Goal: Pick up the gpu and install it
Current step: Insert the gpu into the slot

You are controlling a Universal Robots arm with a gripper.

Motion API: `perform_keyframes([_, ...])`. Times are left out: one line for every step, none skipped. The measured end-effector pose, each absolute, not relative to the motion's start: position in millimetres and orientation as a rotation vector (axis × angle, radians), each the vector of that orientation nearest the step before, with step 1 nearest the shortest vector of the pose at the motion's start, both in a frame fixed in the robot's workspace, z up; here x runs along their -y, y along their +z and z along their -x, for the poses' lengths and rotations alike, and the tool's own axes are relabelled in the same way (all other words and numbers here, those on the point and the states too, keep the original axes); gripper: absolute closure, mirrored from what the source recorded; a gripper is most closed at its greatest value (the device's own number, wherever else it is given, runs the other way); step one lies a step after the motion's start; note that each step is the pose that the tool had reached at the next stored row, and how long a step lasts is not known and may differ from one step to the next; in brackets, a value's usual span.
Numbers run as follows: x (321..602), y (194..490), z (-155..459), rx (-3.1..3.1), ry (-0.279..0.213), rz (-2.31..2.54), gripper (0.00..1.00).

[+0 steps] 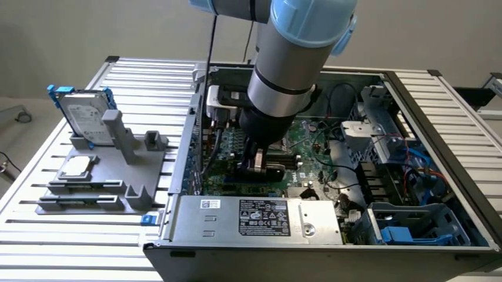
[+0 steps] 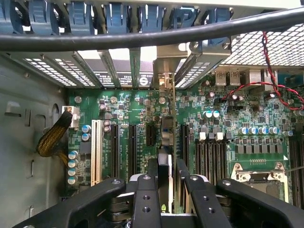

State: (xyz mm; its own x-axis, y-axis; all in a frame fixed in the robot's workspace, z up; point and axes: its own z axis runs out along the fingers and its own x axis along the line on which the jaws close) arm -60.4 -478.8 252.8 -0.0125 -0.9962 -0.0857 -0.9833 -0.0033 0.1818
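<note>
Among motherboard slots (image 2: 133,147), gpu (image 2: 165,137) in the tool (image 2: 166,164), black cable (image 2: 142,40) nearby.

Plain pale wall (image 1: 117,26) across the back, bare, washed in soft, even light. In front of it the table (image 1: 149,75), ribbed silver metal slats running out toward both sides of the exterior view. Off to the exterior view's left, a strip of grey floor (image 1: 20,136), and there's a small caster wheel (image 1: 23,117) standing on it near the table's edge.
</note>
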Motion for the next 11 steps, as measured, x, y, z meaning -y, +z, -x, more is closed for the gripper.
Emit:
perform_keyframes([478.8,252.8,60.4,2.169,-0.293,-2.159,0.74])
perform_keyframes([478.8,252.7,60.4,2.168,-0.293,-2.159,0.74])
perform_keyframes([478.8,252.3,60.4,2.168,-0.293,-2.159,0.74])
perform_keyframes([478.8,252.1,60.5,2.168,-0.293,-2.159,0.74])
perform_keyframes([478.8,251.8,60.5,2.169,-0.293,-2.159,0.74])
perform_keyframes([478.8,251.6,60.5,2.169,-0.293,-2.159,0.74])
perform_keyframes([478.8,251.5,60.5,2.169,-0.293,-2.159,0.74])
perform_keyframes([478.8,251.5,60.5,2.169,-0.293,-2.158,0.74])
perform_keyframes([478.8,251.5,60.5,2.169,-0.293,-2.159,0.74])
perform_keyframes([478.8,251.4,60.5,2.169,-0.293,-2.159,0.74])
perform_keyframes([478.8,251.3,60.7,2.169,-0.294,-2.158,0.72])
